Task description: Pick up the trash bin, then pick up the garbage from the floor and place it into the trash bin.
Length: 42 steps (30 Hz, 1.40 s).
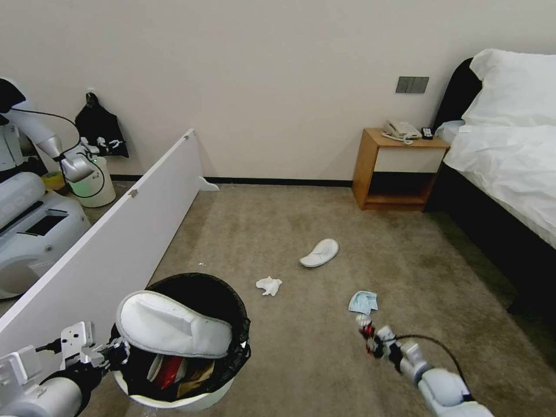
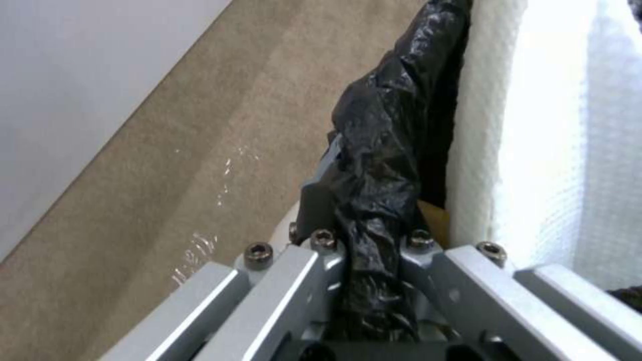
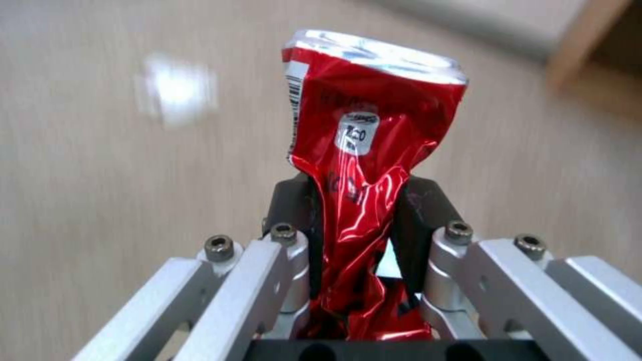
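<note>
A: Where is the trash bin point(image 1: 191, 370)?

B: At 7 o'clock, held up off the carpet point(image 1: 278, 243). The left gripper point(image 1: 119, 353) pinches its black bag point(image 2: 374, 150) at the rim. 1 white slipper point(image 1: 174, 324) lies across the top.

A: And the right gripper point(image 3: 354, 220)?

B: At 5 o'clock, squeezing the crushed can point(image 3: 361, 150) tight.

A: What could go wrong?

B: I think the slipper blocks the hole, so the can may bounce off. The thin bag could also slip or rip. The tissue point(image 1: 269, 285), the mask point(image 1: 363, 302) and the other slipper point(image 1: 319, 253) lie near the middle.

black-lined trash bin point(image 1: 191, 399) holds slipper point(image 1: 174, 324); crushed red can point(image 3: 361, 165) upright.
</note>
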Tool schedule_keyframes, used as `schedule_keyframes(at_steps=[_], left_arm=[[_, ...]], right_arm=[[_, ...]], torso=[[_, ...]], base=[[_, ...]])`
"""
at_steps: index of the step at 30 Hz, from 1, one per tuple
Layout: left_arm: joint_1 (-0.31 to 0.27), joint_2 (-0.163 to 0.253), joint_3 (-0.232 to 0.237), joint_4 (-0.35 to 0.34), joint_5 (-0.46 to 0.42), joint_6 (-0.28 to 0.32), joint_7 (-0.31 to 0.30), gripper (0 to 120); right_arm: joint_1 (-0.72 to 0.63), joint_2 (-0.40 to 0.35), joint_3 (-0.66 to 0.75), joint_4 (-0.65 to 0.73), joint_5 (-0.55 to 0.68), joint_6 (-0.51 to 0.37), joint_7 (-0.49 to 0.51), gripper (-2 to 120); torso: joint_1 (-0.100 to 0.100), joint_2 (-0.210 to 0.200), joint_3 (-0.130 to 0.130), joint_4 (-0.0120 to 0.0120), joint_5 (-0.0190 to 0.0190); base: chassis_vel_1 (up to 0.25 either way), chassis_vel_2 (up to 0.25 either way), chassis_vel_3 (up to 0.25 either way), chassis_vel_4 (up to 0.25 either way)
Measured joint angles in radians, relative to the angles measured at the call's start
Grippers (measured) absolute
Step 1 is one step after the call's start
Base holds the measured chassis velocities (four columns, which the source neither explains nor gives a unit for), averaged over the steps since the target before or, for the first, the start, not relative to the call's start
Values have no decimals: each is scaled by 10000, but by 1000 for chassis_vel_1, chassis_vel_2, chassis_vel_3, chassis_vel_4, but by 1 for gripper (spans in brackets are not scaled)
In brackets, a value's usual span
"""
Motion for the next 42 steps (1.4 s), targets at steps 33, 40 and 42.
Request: schedule_keyframes(at_steps=[33,40,42], left_arm=[[221,-39,123,-2,40,17,93,3],[225,-53,118,0,34,17,93,3],[210,-39,119,0,31,18,93,3]], right_arm=[[5309,922,-7438,6564,7718,544,-441,19],[5420,952,-7966,6482,7639,530,-425,19],[5370,841,-8111,6494,7574,511,-363,19]], torso=[[0,0,0,4,-3],[0,0,0,2,-2],[0,0,-1,0,-3]], base=[[0,0,0,0],[0,0,0,0],[0,0,0,0]])
